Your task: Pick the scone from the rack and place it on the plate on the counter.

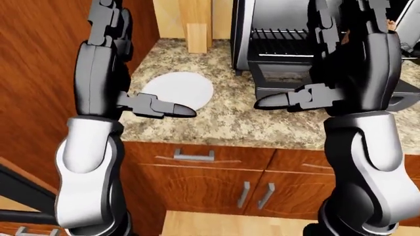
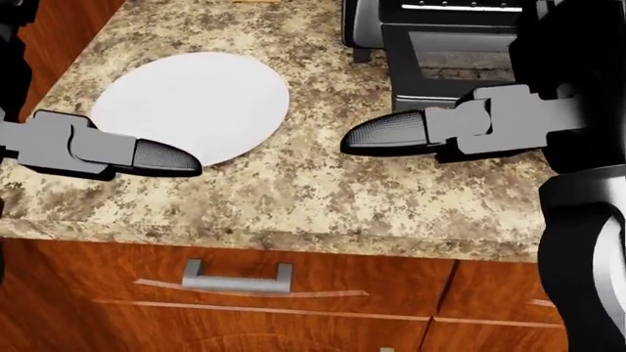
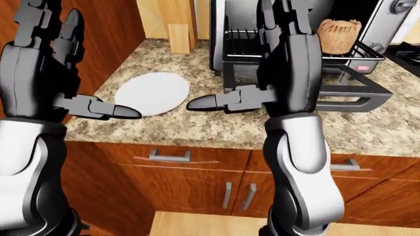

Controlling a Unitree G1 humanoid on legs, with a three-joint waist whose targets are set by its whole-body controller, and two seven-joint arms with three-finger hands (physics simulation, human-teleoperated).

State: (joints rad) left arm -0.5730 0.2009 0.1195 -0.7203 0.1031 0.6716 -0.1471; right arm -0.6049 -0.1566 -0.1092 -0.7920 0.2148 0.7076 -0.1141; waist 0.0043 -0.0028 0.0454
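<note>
The brown scone sits on the wire rack of the toaster oven, at the upper right of the right-eye view. The round white plate lies empty on the speckled counter, left of the oven. My left hand is raised at the left, fingers up and thumb out over the plate's near edge, open and empty. My right hand is raised before the oven, left of the scone, its thumb pointing left, open and empty.
The dark toaster oven stands at the counter's right with its door folded down. A wooden block leans on the wall above the plate. A tall wood cabinet bounds the left. Drawers with metal handles sit below the counter edge.
</note>
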